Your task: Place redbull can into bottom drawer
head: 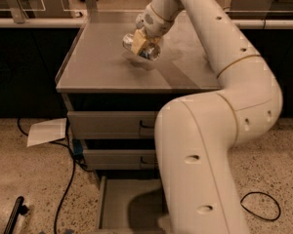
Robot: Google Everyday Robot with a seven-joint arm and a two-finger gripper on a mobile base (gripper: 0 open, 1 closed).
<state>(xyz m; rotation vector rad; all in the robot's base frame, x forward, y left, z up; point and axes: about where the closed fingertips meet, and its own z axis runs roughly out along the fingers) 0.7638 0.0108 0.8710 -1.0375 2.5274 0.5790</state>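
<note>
My gripper is over the middle of the grey cabinet top, shut on the redbull can. The can is a slim silver cylinder held on its side, its shiny round ends sticking out on both sides of the tan fingers. It hangs a little above the top, with its shadow beneath it. The bottom drawer is pulled open at the foot of the cabinet, showing a plain grey floor. My arm hides its right part.
Two closed upper drawers with black handles sit under the top. A white paper and dark cables lie on the floor at the left. A black cable loop lies at the right, and a black object at the bottom left.
</note>
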